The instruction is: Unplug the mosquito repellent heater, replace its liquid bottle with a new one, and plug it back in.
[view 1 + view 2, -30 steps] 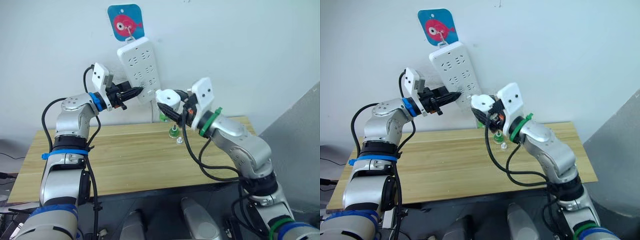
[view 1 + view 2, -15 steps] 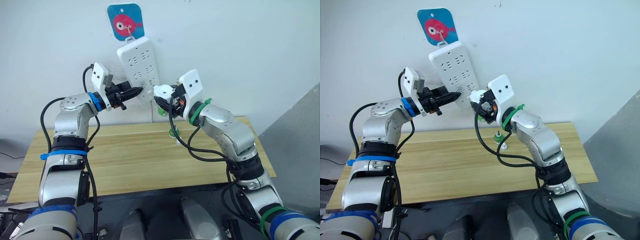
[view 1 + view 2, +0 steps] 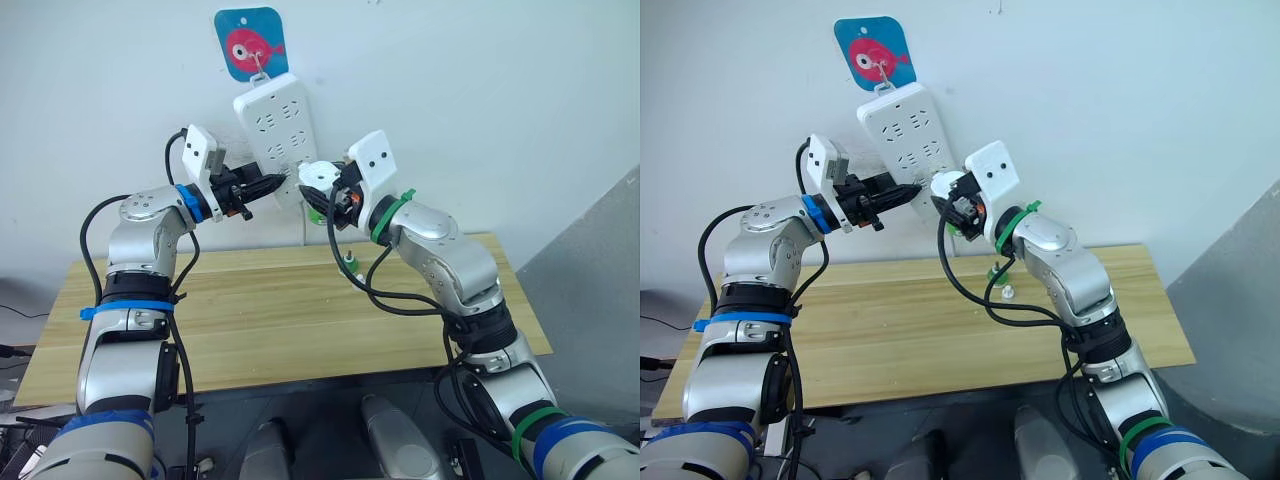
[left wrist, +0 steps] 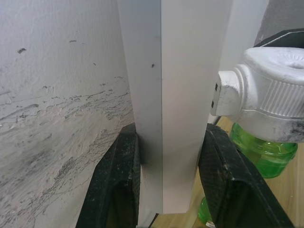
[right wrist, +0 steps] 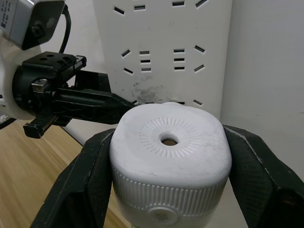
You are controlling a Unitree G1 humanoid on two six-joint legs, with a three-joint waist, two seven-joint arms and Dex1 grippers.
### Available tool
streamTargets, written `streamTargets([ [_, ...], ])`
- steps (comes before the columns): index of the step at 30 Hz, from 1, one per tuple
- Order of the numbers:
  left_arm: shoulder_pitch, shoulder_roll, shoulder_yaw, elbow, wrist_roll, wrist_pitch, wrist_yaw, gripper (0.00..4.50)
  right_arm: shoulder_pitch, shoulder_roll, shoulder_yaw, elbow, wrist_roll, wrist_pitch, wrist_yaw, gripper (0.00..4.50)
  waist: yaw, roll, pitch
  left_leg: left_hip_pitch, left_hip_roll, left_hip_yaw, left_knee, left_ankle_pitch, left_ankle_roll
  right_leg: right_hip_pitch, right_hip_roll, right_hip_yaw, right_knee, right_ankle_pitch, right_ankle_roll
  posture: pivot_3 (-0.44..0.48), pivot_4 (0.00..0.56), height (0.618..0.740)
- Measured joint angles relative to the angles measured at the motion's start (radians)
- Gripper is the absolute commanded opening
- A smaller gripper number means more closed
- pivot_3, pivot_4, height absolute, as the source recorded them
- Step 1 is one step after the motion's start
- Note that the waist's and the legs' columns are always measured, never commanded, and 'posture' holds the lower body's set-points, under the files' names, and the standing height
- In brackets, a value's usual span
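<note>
Heater [image 5: 168,154] pinched in right claw [image 3: 332,196], prongs toward power strip [image 3: 278,135], left claw [image 4: 166,180] pinching strip's edge

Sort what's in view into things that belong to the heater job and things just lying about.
Job in hand:
- mosquito repellent heater, with its green liquid bottle, held in the right end effector
- power strip on the wall, clamped at its edge by the left end effector
- small green bottle and a small white piece on the table

Lying about:
- fish hook plate
</note>
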Motion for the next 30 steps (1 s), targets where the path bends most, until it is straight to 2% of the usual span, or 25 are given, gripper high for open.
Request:
streamTargets([
  [20,0.006,0.002,0.002,-0.020,0.000,0.018,0.005,1.34,-0.003,0.032,-0.008,0.027,-0.038,-0.027,-0.002,3.01,0.000,0.000,0.000,0.000,0.000,-0.001,-0.001,0.000,0.000,0.000,0.000,-0.001,0.000,0.000,0.000,-0.246,0.200,0.733],
  [30,0.019,0.006,0.019,-0.044,-0.003,0.047,0.008,1.34,-0.050,0.067,-0.028,0.143,-0.036,-0.092,0.023,3.01,-0.006,0.000,0.000,0.001,0.000,-0.001,-0.001,0.000,0.000,0.000,0.000,-0.002,0.001,0.001,-0.001,-0.243,0.193,0.733],
])
